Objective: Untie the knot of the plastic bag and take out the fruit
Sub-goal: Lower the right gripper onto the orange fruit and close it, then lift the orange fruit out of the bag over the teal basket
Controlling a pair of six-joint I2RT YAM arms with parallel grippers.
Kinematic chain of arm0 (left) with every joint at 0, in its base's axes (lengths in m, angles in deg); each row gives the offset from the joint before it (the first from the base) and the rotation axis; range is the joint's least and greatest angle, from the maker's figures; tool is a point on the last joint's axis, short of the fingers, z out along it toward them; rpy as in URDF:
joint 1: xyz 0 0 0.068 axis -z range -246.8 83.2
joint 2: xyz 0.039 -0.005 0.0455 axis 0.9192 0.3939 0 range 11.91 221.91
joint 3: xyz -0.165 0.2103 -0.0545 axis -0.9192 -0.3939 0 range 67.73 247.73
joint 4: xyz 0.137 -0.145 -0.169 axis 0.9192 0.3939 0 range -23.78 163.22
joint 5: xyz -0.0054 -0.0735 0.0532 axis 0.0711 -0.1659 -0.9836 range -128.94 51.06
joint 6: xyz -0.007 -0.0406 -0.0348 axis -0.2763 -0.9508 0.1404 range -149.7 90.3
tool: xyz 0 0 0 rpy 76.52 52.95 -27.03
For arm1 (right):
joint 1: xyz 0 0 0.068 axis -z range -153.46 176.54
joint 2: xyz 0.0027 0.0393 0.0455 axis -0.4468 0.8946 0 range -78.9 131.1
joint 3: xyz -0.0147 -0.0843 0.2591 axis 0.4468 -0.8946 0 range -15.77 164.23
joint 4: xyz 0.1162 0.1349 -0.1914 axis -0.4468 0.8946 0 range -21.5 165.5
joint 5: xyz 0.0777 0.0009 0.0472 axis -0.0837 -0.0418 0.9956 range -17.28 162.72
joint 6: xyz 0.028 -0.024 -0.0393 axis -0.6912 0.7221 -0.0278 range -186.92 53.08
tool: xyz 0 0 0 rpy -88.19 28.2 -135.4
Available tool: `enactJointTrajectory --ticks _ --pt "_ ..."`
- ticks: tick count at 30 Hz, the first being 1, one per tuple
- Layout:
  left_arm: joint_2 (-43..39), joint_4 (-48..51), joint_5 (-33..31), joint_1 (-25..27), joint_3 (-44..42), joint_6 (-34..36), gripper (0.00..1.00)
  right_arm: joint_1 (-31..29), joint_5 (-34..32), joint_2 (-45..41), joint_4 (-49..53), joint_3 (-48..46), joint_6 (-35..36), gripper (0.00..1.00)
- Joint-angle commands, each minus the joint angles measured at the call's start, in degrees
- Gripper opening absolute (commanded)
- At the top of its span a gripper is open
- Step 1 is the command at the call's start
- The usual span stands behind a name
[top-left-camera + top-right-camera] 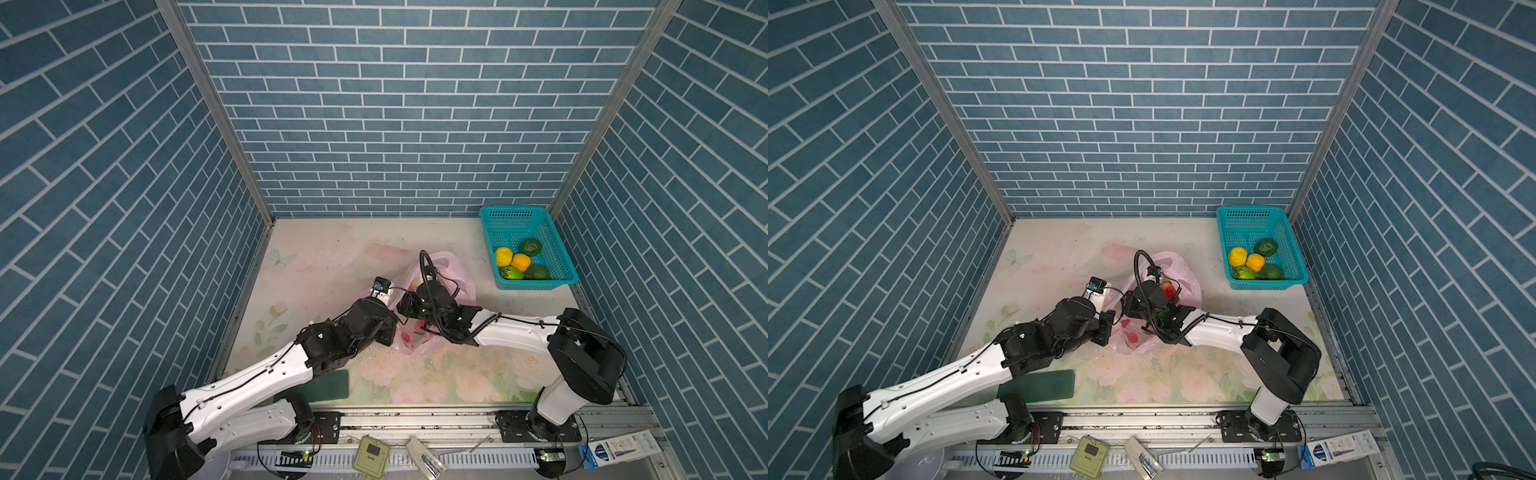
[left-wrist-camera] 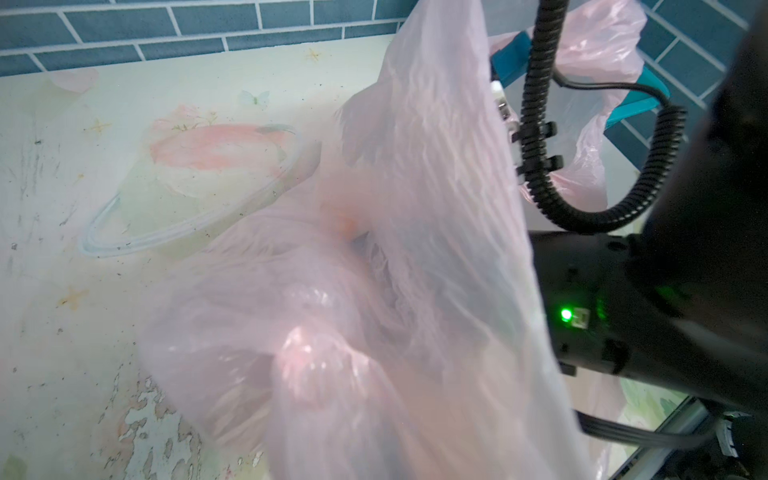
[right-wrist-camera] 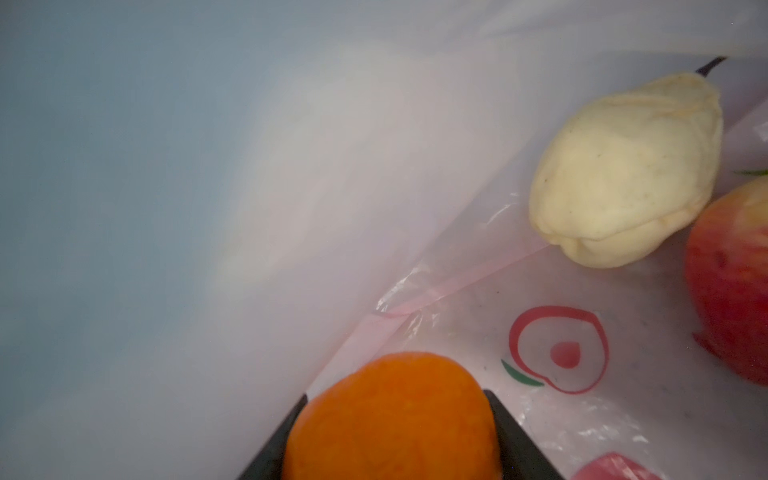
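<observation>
The pink plastic bag (image 1: 457, 274) (image 1: 1185, 278) lies mid-table with its mouth open; the knot is out of view. My left gripper (image 1: 392, 332) is at the bag's near left edge. In the left wrist view the lifted plastic (image 2: 415, 166) covers its jaws, which are shut on it. My right gripper (image 3: 395, 395) reaches inside the bag and is shut on an orange fruit (image 3: 392, 419). Beside it on the bag's floor lie a whitish fruit (image 3: 623, 174) and a red fruit (image 3: 731, 282). Several more fruits (image 1: 520, 262) lie in the basket.
A teal perforated basket (image 1: 498, 214) (image 1: 1250, 212) stands at the back right against the wall. A dark green flat board (image 1: 328, 386) lies at the front left under the left arm. Blue brick walls close in three sides. Small devices and a box (image 1: 619, 449) sit on the front rail.
</observation>
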Motion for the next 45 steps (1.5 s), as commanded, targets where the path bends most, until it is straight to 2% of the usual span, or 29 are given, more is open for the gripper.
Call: enactJointTrajectory --ticks 1,12,21,25,29,35,41,45 --pt "0.7 -2.9 0.0 -0.3 -0.8 0.7 0.0 -0.4 1.9 -3.7 10.0 1.5 4.4 0.47" --pt "1.2 -6.1 -0.4 -0.2 -1.8 0.8 0.0 -1.1 4.1 -12.7 30.3 8.4 7.6 0.47" --pt "3.0 -7.3 -0.4 -0.3 -0.6 1.4 0.0 -1.0 6.2 -17.9 46.7 18.6 9.6 0.47" --pt "3.0 -7.2 -0.2 -0.3 -0.5 1.3 0.0 0.8 6.6 -20.6 51.9 21.8 9.8 0.47" --pt "2.7 -6.6 0.2 -0.2 -0.9 1.0 0.0 5.8 8.2 -23.8 54.2 22.3 9.6 0.48" --pt "2.7 -6.3 0.8 -0.2 -1.2 1.0 0.0 16.8 12.1 -26.1 55.6 22.5 11.8 0.48" --pt "3.1 -6.4 1.1 -0.3 -0.8 0.9 0.0 29.5 16.1 -24.2 53.9 21.8 16.2 0.49" --pt "3.3 -6.3 1.2 -0.2 -0.6 1.0 0.0 38.6 17.8 -21.3 48.5 20.4 18.4 0.5"
